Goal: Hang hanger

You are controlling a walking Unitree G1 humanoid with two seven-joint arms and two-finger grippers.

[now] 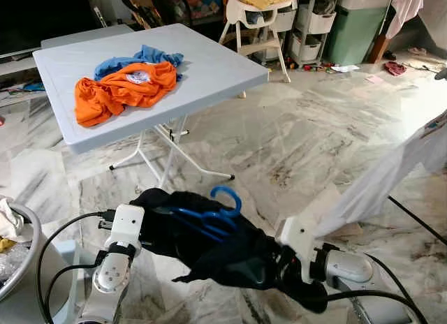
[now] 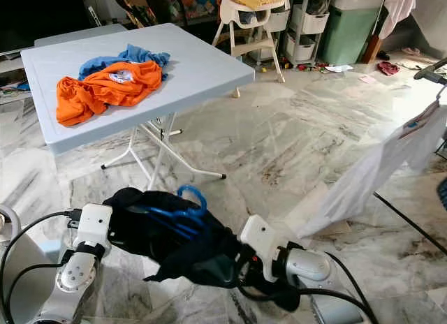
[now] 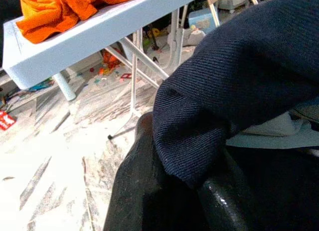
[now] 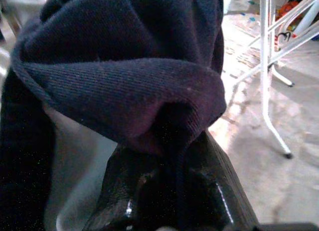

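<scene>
A dark navy garment (image 1: pixel 209 244) is stretched between my two grippers, low in front of me above the marble floor. A blue hanger (image 1: pixel 209 219) lies inside it, its hook (image 1: pixel 228 193) sticking up out of the cloth. My left gripper (image 3: pixel 182 188) is shut on a fold of the navy cloth, one black finger (image 3: pixel 132 191) showing beside the fold. My right gripper (image 4: pixel 172 191) is shut on the other end, the fabric bunched between its fingers (image 4: pixel 224 196). In the eye views the cloth hides both sets of fingers.
A light blue folding table (image 1: pixel 209 69) stands ahead on the left with an orange shirt (image 1: pixel 119 90) and a blue garment (image 1: pixel 150 57) on it. A white garment (image 1: pixel 391 174) hangs at the right. A grey bin (image 1: pixel 17 264) sits at my left. A high chair (image 1: pixel 258 20) stands behind.
</scene>
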